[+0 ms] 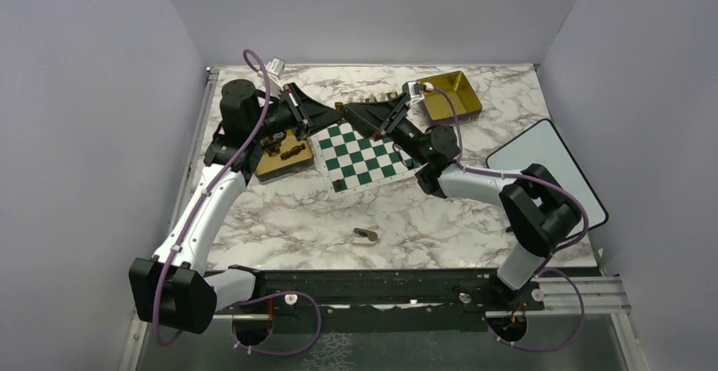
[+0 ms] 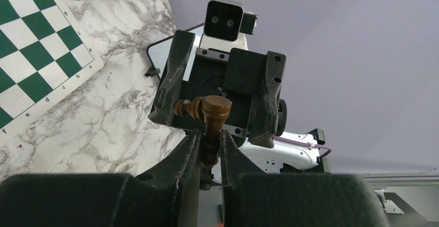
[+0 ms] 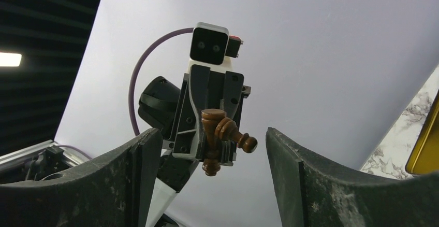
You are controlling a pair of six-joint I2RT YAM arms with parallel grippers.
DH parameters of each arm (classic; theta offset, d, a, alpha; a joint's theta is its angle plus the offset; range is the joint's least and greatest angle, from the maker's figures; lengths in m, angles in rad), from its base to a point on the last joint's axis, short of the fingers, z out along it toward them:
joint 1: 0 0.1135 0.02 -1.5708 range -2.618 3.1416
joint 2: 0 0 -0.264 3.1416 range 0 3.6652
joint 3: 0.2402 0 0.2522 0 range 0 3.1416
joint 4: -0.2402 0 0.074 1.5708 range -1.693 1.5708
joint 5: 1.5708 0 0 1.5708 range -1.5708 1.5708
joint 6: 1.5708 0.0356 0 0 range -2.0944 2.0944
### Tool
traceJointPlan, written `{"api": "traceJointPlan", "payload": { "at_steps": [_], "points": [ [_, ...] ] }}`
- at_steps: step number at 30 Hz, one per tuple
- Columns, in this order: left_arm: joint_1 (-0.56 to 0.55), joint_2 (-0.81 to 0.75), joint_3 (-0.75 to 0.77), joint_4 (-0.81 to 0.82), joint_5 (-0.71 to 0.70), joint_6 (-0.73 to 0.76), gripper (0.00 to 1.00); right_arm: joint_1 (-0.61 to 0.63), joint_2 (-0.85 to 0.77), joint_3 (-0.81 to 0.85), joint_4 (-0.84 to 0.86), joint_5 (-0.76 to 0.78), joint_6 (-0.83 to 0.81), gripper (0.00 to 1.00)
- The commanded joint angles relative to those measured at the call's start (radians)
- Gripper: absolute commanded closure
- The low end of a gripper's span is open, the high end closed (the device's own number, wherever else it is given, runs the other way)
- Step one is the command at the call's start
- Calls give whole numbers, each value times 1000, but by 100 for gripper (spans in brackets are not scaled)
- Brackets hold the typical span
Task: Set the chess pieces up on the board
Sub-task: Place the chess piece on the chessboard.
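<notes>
two dark pieces pinched over the board's far corner

much is hard to read. from above, the two end effectors meet tip to tip over the far left corner of the board (image 1: 360, 155), and their black bodies hide what sits between them. the wrist views settle it: the left end effector (image 2: 209, 133) is narrow, clamped on the stems of two dark chess pieces (image 2: 209, 114), one upright and one leaning across it. the right end effector (image 3: 209, 133) faces them with its jaws wide and nothing between them. which figures these are cannot be told.

the gold tin (image 1: 269, 170), just left of the board, holds several dark pieces (image 1: 284, 146); they are too small to count. a second gold tin (image 1: 461, 104) stands past the board's far right corner; the left wrist view cuts it off at the top, and it is empty.

a row of pale pieces (image 1: 372, 97) lines the board's far edge, partly covered by the right arm. one dark piece (image 1: 339, 185) stands on the near left corner square. a small grey and pale object lies on the tabletop (image 1: 296, 227), well in front of the board. a flat pale panel (image 1: 550, 163) lies at the right.
</notes>
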Motion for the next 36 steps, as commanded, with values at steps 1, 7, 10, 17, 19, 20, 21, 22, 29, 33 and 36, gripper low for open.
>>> {"api": "traceJointPlan", "payload": {
  "at_steps": [1, 7, 10, 17, 19, 20, 21, 22, 29, 33, 36],
  "points": [
    [-3, -31, -12, 50, 12, -11, 92, 4, 5, 19, 71, -30, 7, 23],
    [-3, -31, -24, 50, 8, -3, 92, 4, -4, -11, 86, -26, 8, 28],
    [-4, -30, -34, 50, 5, 0, 92, 4, -5, -32, 103, -16, 8, 31],
    [-3, -29, -45, 50, -3, 11, 92, 5, -13, -45, 114, -11, 7, 40],
    [-3, -31, -47, 46, -6, 15, 92, 4, -15, -50, 115, -6, 8, 42],
    [-3, -33, -48, 44, -7, 17, 92, 4, -16, -53, 115, -3, 9, 44],
    [-4, -33, -48, 42, -8, 19, 92, 4, -16, -54, 117, 0, 8, 46],
    [-3, -32, -48, 40, -8, 20, 92, 4, -16, -57, 117, 2, 9, 47],
    [-3, -31, -47, 32, -10, 31, 92, 4, -18, -66, 117, 21, 13, 61],
    [-3, -31, -47, 20, -11, 45, 92, 4, -25, -80, 109, 41, 9, 70],
    [-4, -31, -43, -2, -14, 61, 92, 4, -32, -96, 101, 57, 3, 81]
  ]
}}
